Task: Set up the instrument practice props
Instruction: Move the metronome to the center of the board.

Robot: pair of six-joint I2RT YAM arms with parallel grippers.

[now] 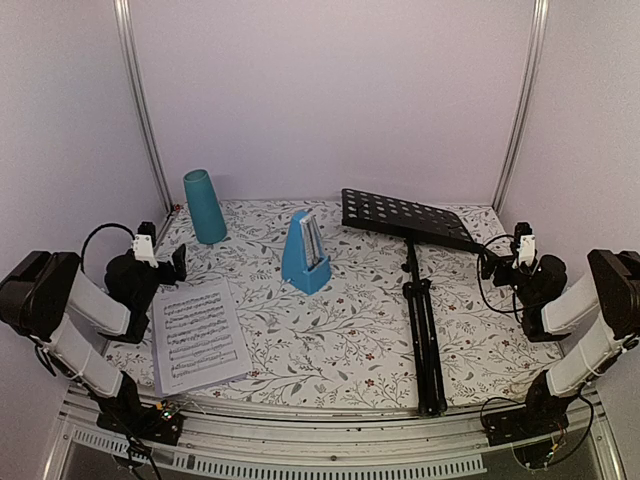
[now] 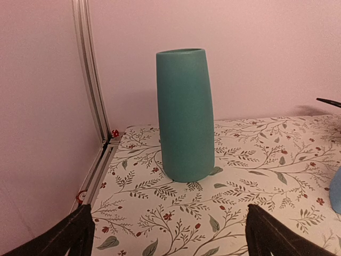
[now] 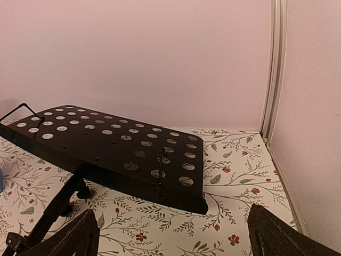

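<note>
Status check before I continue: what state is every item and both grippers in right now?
Music stand: lying down on the table, legs folded, tray empty.
Sheet music: flat on the table, printed side up.
Metronome: upright.
Teal cup: upright.
Left gripper: open, empty.
Right gripper: open, empty.

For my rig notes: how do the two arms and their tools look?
The left arm and right arm have pale grey covers and black joints. The left tool and right tool are black, each with a small white block and looping black cables.
</note>
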